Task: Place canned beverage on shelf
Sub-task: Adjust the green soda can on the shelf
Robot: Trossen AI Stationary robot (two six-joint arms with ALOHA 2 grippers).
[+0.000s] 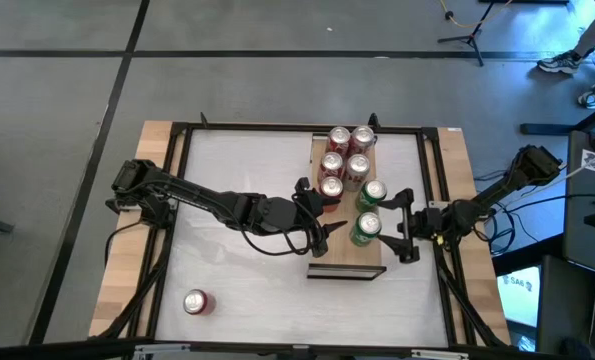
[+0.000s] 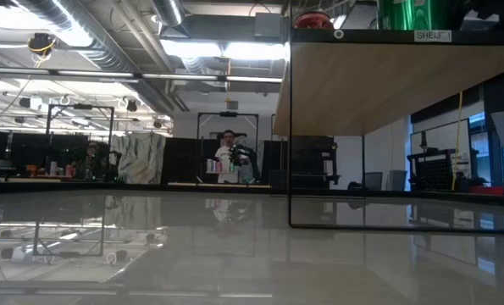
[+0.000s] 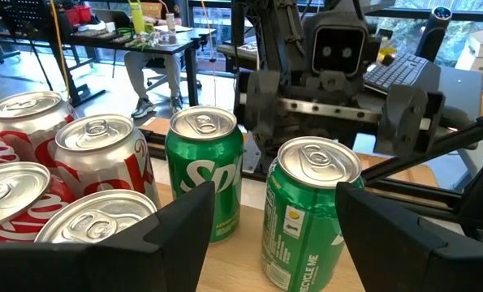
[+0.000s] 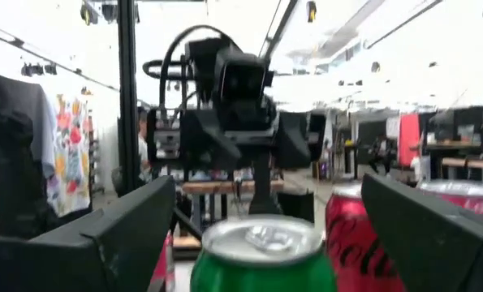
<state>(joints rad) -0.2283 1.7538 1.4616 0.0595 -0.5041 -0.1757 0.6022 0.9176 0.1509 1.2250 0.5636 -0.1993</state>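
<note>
Behind the table, workbenches and a seated person are showing in the low view, far from the work. On the table (image 1: 227, 290) the shelf (image 1: 343, 262) is standing near the right side, its long axis running from the far edge toward the near edge.

Five red and silver cans are grouping at the far end of the shelf. Two green cans are standing nearer the middle: one green can (image 1: 374, 191) toward the far side, and the other green can (image 1: 366, 228) just before the bare near end. This second green can (image 3: 304, 211) is sitting between the two arms.

The left tool (image 1: 322, 229) is reaching in from the left edge of the shelf with its fingers open, and the can is standing just in front of the gap, not gripped. The right tool (image 1: 397, 222) is coming from the right edge, wide open, with the can top (image 4: 261, 247) between its fingers but not touching them. Both tools are facing each other across the can, and the right one seems a little nearer.

One more red can (image 1: 196, 302) is standing upright near the near left corner of the table, well apart from both tools. I judge this one is not yet placed. The red cans (image 3: 79, 178) beside the left tool could be knocked when the tool is pulling back.
</note>
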